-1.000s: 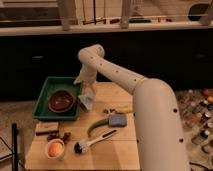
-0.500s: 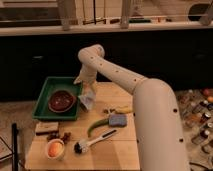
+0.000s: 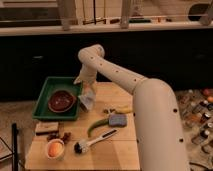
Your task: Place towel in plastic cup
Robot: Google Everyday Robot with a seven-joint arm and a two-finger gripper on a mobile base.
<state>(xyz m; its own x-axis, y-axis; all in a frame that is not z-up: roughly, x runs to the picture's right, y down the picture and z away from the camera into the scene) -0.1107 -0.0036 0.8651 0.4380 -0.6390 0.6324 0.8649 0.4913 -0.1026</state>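
Towel (image 3: 87, 100) hangs as a pale crumpled bundle just right of the tray (image 3: 44, 95), at the tray's right rim, over the table (image 3: 120, 147). The gripper (image 3: 86, 89) sits directly above it at the end of the arm (image 3: 112, 70), and appears to be clamped on the cloth's top, though the fingers themselves are hard to make out. The cloth's long axis runs roughly straight down from the jaws. Inside the tray lies a dark bowl (image 3: 62, 100). The likely target, a small cup (image 3: 54, 149), stands well in front of the tray, toward the table's near left corner, so the carry must run forward and slightly left. A brush (image 3: 95, 141) lies right of that cup.
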